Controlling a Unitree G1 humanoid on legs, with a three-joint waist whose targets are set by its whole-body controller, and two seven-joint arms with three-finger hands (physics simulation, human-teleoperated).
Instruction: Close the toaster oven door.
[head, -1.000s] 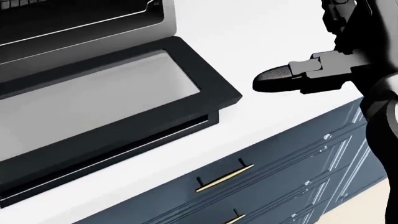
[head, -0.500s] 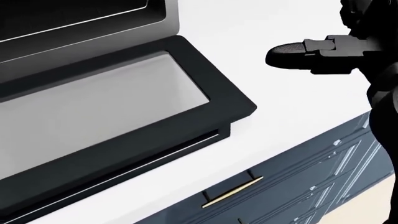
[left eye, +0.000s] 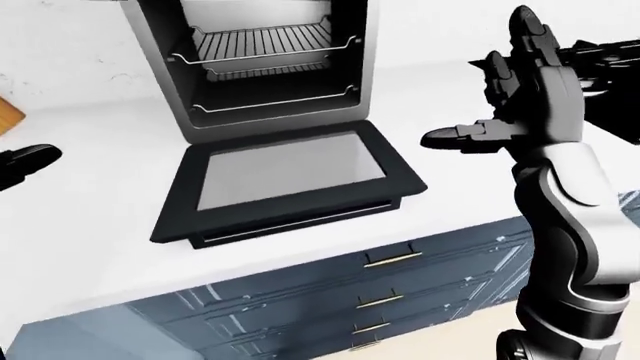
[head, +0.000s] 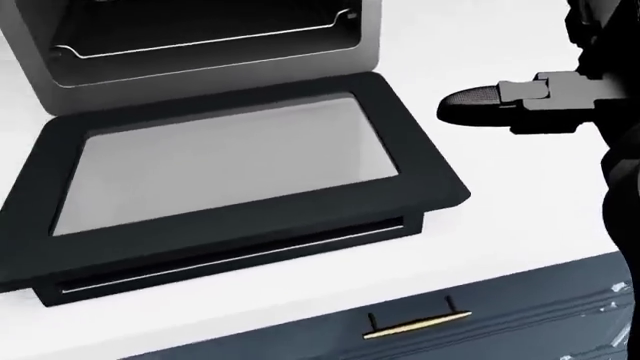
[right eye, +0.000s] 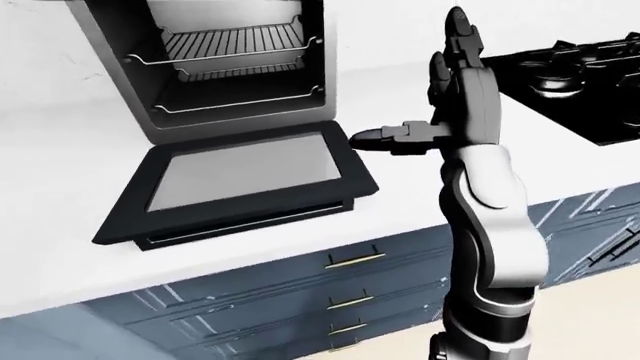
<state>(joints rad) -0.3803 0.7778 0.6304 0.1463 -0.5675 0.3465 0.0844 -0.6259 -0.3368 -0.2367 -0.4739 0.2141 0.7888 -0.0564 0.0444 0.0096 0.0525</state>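
Observation:
The toaster oven stands on the white counter with its wire racks showing. Its black door, with a glass window, lies folded down flat, and the handle bar runs along its lower edge. My right hand is raised just right of the door, open, with the fingers pointing up and the thumb pointing left toward the door's right edge, apart from it. Only a dark tip of my left hand shows at the left edge of the left-eye view, far from the door.
A black stove sits on the counter to the right of my right arm. Blue drawers with brass handles run below the white counter. A wooden object pokes in at the left edge.
The camera has moved: the head view now takes in the whole door and part of the oven's inside. The door still lies flat, and the right thumb stays to its right.

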